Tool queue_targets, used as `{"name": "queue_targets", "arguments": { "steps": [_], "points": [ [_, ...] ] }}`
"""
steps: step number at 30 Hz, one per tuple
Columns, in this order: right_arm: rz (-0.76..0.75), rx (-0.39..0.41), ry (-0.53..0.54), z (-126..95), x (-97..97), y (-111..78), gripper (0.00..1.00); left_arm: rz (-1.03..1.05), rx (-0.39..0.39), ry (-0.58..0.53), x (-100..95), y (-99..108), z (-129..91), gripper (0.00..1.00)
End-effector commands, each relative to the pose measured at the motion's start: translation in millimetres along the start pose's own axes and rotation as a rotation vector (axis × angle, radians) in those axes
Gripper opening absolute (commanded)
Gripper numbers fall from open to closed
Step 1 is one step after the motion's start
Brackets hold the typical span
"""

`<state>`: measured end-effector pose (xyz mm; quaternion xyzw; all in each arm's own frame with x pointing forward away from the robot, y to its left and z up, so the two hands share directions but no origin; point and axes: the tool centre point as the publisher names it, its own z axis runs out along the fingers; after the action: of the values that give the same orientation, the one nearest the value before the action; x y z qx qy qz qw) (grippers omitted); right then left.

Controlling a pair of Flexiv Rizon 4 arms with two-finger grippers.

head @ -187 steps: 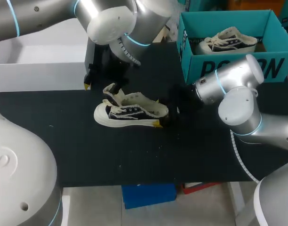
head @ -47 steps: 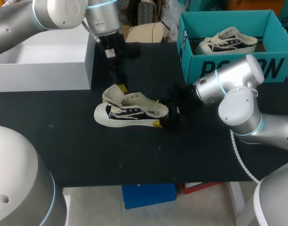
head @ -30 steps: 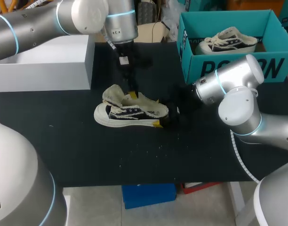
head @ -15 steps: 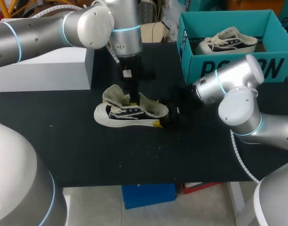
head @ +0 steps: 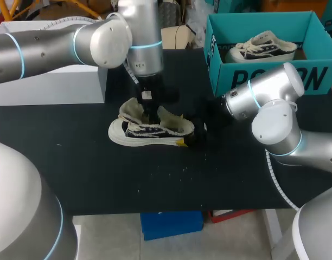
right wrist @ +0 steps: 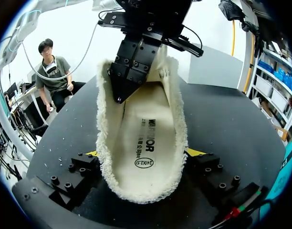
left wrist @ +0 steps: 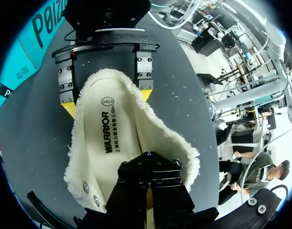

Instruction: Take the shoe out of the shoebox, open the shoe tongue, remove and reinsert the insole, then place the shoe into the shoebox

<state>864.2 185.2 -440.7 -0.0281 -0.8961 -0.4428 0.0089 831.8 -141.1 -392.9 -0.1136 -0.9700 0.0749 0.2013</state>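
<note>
A black-and-white shoe with a fleecy cream lining lies on the black table, its mouth open. My left gripper points straight down into the shoe's mouth. The left wrist view shows this gripper shut and empty, with its tip on the cream insole toward the front. My right gripper straddles the heel. In the right wrist view its yellow tips press the heel collar from both sides. The insole lies flat inside.
The teal shoebox stands at the back right with a second shoe in it. A white box sits at the back left. Bare black table lies in front of the shoe.
My left gripper has swung right from the back of the table and come down into the shoe's opening. The right arm and the shoe have stayed put.
</note>
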Motion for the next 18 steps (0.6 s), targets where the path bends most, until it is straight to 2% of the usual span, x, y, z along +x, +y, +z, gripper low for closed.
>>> {"name": "queue_targets", "arguments": {
  "steps": [1,18],
  "points": [
    [0.001,-0.001,-0.001,2,-0.1,-2.3,0.0,0.0,-0.003,-0.007,2.7,-1,8,0.0],
    [0.001,-0.001,-0.001,2,-0.1,-2.3,0.0,-0.046,-0.023,-0.046,0.9,2,21,0.0]
  ]
}}
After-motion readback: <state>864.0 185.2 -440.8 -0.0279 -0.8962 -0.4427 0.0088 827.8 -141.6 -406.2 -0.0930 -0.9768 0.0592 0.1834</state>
